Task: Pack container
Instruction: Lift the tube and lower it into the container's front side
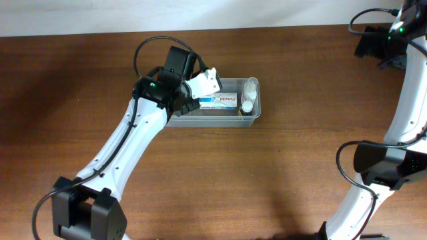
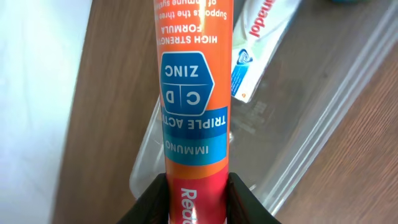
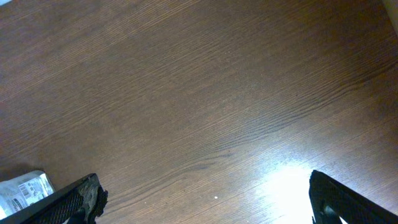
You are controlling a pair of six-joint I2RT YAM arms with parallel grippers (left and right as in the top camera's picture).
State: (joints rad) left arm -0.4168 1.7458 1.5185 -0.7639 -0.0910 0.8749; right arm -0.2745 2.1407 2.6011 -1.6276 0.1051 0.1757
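So, the clear translucent plastic rectangular container [image 1: 220, 123] is seen sitting on the dark brown wooden tabletop [image 1: 80, 80], roughly mid-table and a bit toward the far edge in the overhead view. Inside it, a flat white-and-blue carton [image 1: 219, 101] is laid lengthwise, and a small white bottle-like item [image 1: 248, 90] is tucked at the end away from the left arm. The left pincer [image 2: 198, 202] is clamped on an orange-and-red cylindrical tube [image 2: 194, 81] with a blue label reading "IMMUNO TRIPLE ACTION" and "C D ZINC". The tube is gripped near one end, with black fingers [image 2: 149, 208] pressed against both sides. In the left wrist view the tube is held over the container's near end, with a rounded corner seen under it and the carton visible beyond. Whether the tube touches the container can't be told. The right pincer [image 3: 205, 193] is parked well apart from all that, over bare tabletop, with its fingers spread wide and nothing between them. A small white printed packet [image 3: 22, 190] is caught at the lower left corner of the right wrist view, just beside one finger.
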